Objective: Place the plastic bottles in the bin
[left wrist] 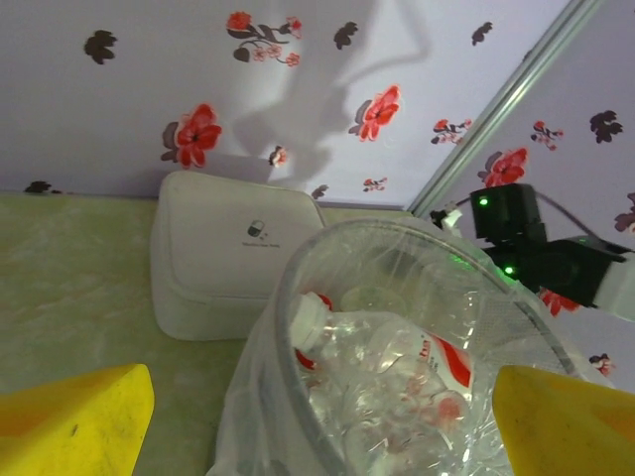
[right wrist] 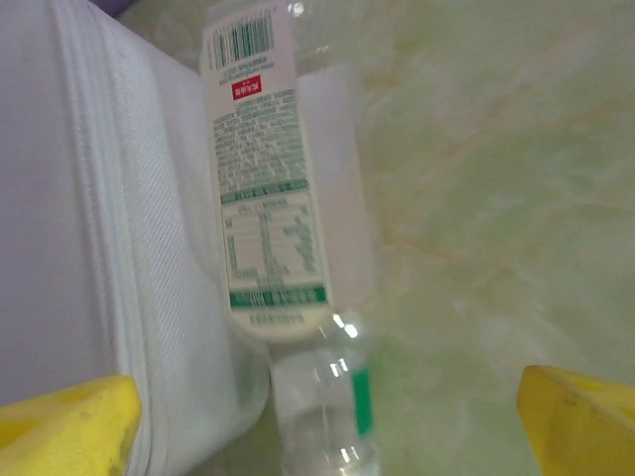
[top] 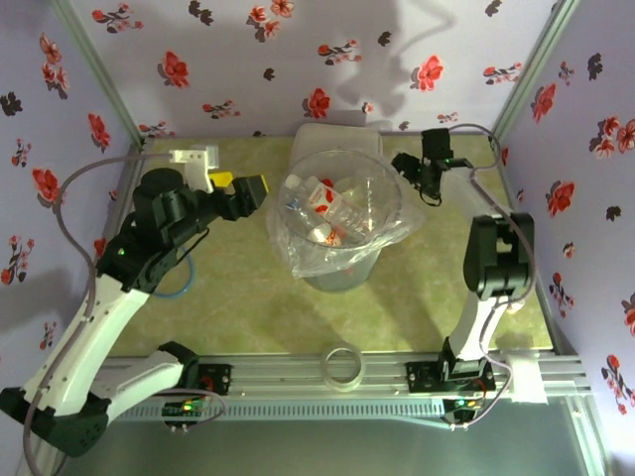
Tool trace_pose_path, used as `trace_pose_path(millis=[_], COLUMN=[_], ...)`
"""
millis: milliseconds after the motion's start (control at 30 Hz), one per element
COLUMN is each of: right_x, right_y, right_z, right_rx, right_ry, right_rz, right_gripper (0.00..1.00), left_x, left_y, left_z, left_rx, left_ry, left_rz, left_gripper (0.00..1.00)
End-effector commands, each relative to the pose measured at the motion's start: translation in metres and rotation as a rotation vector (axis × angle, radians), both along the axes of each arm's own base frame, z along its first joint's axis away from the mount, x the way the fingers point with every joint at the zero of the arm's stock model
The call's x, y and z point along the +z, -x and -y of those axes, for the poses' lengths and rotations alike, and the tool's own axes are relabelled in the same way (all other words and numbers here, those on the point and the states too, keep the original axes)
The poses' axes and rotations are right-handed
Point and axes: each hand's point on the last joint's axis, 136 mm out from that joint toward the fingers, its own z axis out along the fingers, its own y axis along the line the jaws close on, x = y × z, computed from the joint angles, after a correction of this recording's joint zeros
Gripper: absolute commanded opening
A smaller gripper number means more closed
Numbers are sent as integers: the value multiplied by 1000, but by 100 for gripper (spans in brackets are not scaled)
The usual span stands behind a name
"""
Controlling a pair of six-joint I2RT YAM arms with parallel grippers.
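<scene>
Right wrist: right hand [right wrist: 325,421] was open over bottle [right wrist: 268,198] lying against white box [right wrist: 99,248]; closing finger could snag the box.

Overhead and nearer left-wrist cameras share the bin [top: 342,278]; right-wrist camera faces table [right wrist: 496,198] closely.

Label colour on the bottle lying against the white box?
White label, green print, small red patch; clearest in right wrist view.

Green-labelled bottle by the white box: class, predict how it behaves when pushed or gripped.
Lying on its side beside the white box, the bottle would probably roll if nudged. It looks clear and empty, so likely light. Its thin wall may dent when squeezed.
</scene>
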Motion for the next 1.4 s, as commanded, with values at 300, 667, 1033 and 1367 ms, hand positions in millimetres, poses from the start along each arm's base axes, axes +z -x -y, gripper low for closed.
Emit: trace_pose_path(millis=[300,667,1033,1367], right_x=[-70,-80,-19,78], right_y=[-23,-11,11,65], right_z=[-22,9,36,75], right_rx=[33,-35,-29,-100], right_ry=[1,5,116,190], right_rz=[-138,-167,-80,110], right_gripper=[98,76,51,43], left_x=[-14,-19,-13,27], left_y=[-11,-13,-12,-21], left_z=[-6,-6,-5,17], left_rx=[42,44,44,-44], left_ry=[-39,-33,-11,45], left_rz=[-36,-44,-44,21], left_gripper=[90,90,90,90])
